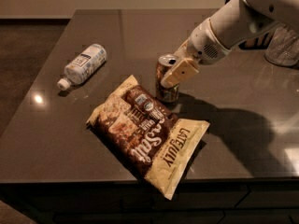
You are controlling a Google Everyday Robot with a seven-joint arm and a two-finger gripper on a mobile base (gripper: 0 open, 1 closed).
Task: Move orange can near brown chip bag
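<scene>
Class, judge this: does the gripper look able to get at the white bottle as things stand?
Probably yes. The gripper is at the orange can, and the table between it and the white bottle is bare; the brown chip bag lies nearer the front edge.

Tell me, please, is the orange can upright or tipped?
Upright: the orange can stands on its base, top up, tool at its side.
</scene>
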